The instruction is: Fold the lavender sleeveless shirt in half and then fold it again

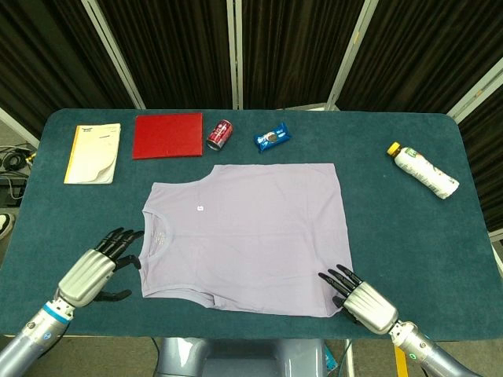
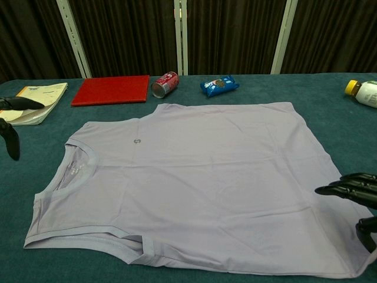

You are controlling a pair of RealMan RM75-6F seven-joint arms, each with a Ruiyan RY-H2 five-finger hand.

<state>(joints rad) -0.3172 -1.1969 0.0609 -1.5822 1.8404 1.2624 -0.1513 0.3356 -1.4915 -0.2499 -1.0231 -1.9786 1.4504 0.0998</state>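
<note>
Now | shirt [image 1: 245, 236] flat between robot hands | left [image 1: 96, 267], right [image 1: 363, 299] fingers spread

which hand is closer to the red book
Left. The left hand sits by the shirt's collar side, below the red book. The right hand is at the shirt's opposite near corner, much farther away.

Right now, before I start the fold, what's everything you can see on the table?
Shirt: one, lavender, sleeveless, flat mid-table.
Notebook: one, cream, far left.
Red book: one, far edge, beside notebook.
Can: one, red, on its side, right of red book.
Snack packet: one, blue, right of can.
Bottle: one, white, yellow cap, lying far right.
Table: one, teal cover.
Left hand: open, by shirt's collar end.
Right hand: open, at shirt's near hem corner.
</note>
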